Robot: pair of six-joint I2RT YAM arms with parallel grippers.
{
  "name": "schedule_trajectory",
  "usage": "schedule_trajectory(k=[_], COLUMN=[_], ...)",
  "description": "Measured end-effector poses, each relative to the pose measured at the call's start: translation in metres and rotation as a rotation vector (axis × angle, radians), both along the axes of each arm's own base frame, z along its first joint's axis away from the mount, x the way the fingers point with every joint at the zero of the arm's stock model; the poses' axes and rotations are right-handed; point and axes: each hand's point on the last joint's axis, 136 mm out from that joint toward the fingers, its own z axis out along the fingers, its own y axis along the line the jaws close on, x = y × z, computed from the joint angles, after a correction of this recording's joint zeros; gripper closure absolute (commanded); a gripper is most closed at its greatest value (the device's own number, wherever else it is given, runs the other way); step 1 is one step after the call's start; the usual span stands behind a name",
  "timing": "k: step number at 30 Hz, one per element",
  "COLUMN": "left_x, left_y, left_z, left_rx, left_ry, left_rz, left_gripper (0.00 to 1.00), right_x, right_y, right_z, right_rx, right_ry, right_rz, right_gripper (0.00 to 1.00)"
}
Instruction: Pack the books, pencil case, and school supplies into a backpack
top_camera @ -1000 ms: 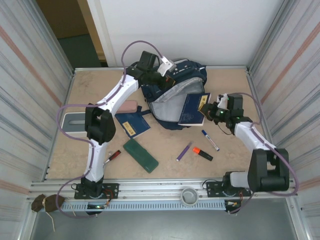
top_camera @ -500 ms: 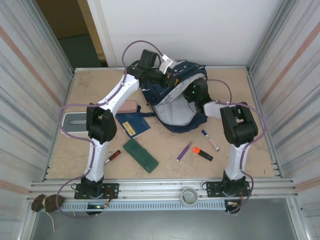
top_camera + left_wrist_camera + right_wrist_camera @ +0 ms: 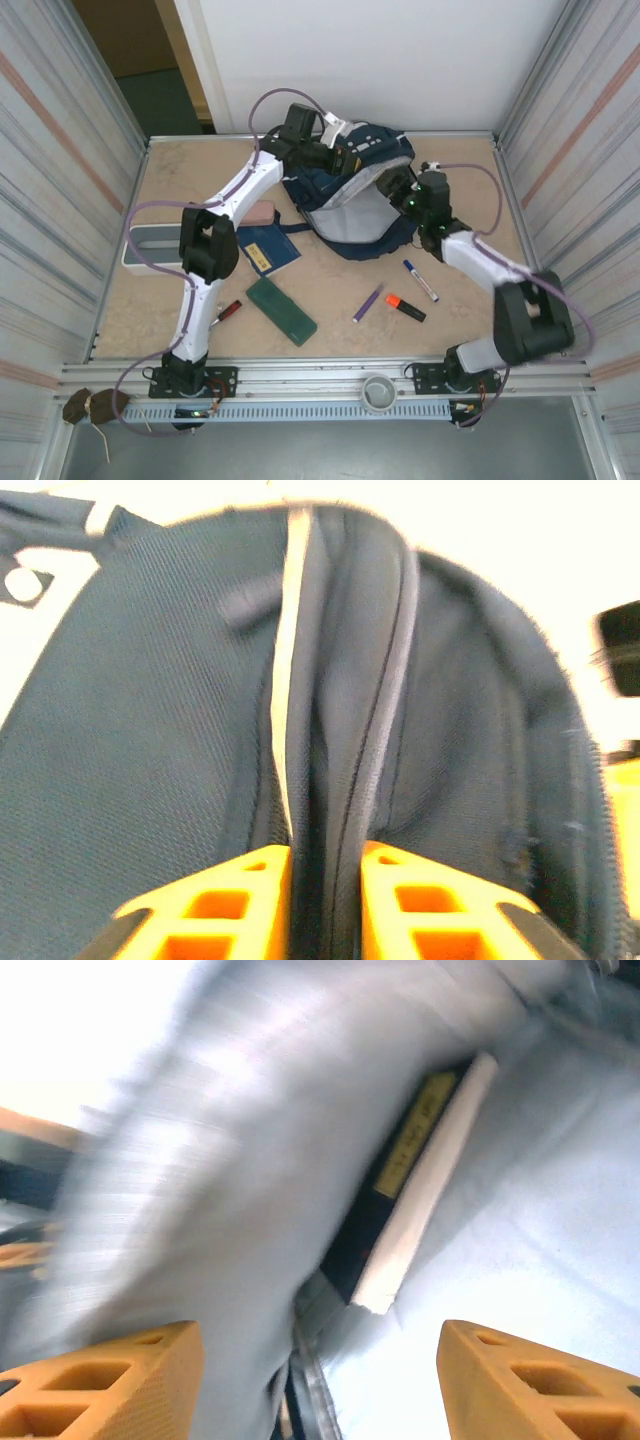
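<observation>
The navy backpack [image 3: 365, 243] lies at the back of the table, its pale lining showing through the open mouth. My left gripper [image 3: 340, 156] is at its top rim; in the left wrist view the left gripper [image 3: 325, 855] has a fold of the backpack's fabric [image 3: 150, 680] pinched between its fingers. My right gripper [image 3: 393, 186] is at the mouth's right side, and the right gripper [image 3: 320, 1332] stands open over a book [image 3: 405, 1195] lying inside on the lining [image 3: 560, 1210]. Another book [image 3: 268, 248], a green pencil case [image 3: 281, 310], a purple pen [image 3: 368, 302], an orange highlighter [image 3: 405, 307] and a white marker [image 3: 420, 280] lie on the table.
A red-handled tool [image 3: 225, 312] lies near the left arm. A pink block [image 3: 258, 213] sits left of the backpack and a white tray [image 3: 150, 245] at the far left. Metal walls close in both sides.
The book held by my right gripper at the backpack's mouth has gone inside and been let go. The right arm swung in to the mouth; the left arm barely moved.
</observation>
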Motion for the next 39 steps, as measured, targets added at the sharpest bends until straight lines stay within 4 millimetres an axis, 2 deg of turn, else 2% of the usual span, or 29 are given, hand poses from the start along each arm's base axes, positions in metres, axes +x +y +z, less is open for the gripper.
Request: schedule_trajectory(k=[2,4,6,9,12,14,15,17,19,21,23,26,29,30,34,39], left_x=[0.004,0.0,-0.012,-0.045,-0.081,-0.1,-0.105,-0.115,-0.124,-0.133,-0.14,-0.139,-0.137,-0.138,-0.147,-0.145], left_y=[0.006,0.021,0.044,0.098,0.159,0.209,0.228,0.269,0.292,0.299,0.297,0.294,0.289,0.287,0.285,0.285], left_z=[-0.002,-0.011,-0.024,-0.039,-0.048,-0.06,-0.067,-0.091,-0.115,-0.134,-0.147,-0.158,-0.17,-0.175,-0.195,-0.196], left_rx=[0.014,0.061,0.126,0.228,0.254,0.251,0.248,0.254,0.268,0.282,0.287,0.286,0.276,0.273,0.282,0.238], left_ry=[-0.011,0.0,0.024,0.038,0.047,0.085,0.104,0.173,0.247,0.309,0.355,0.388,0.423,0.434,0.48,0.491], left_rz=[0.043,0.104,0.186,0.356,0.534,0.682,0.742,0.869,0.939,0.96,0.956,0.948,0.936,0.93,0.917,0.918], left_gripper=[0.51,0.43,0.34,0.24,0.23,0.23,0.23,0.23,0.23,0.24,0.25,0.27,0.29,0.29,0.32,0.45], right_x=[-0.026,-0.049,-0.069,-0.089,-0.099,-0.096,-0.094,-0.09,-0.084,-0.077,-0.069,-0.056,-0.05,-0.049,-0.052,-0.06], right_y=[-0.008,-0.007,0.004,0.037,0.087,0.129,0.149,0.195,0.229,0.254,0.267,0.272,0.274,0.275,0.282,0.285], right_z=[0.025,0.033,0.031,0.013,-0.013,-0.028,-0.035,-0.054,-0.074,-0.097,-0.122,-0.153,-0.174,-0.178,-0.171,-0.173], right_rx=[-0.063,-0.12,-0.186,-0.29,-0.378,-0.423,-0.44,-0.473,-0.493,-0.508,-0.518,-0.538,-0.543,-0.545,-0.514,-0.477], right_ry=[-0.062,-0.09,-0.093,-0.069,-0.006,0.028,0.04,0.064,0.093,0.127,0.174,0.237,0.28,0.29,0.286,0.315], right_rz=[-0.004,0.013,0.064,0.199,0.388,0.506,0.56,0.669,0.74,0.786,0.812,0.818,0.828,0.831,0.863,0.892], right_gripper=[0.37,0.37,0.36,0.34,0.31,0.3,0.27,0.22,0.22,0.22,0.22,0.22,0.23,0.23,0.28,0.41])
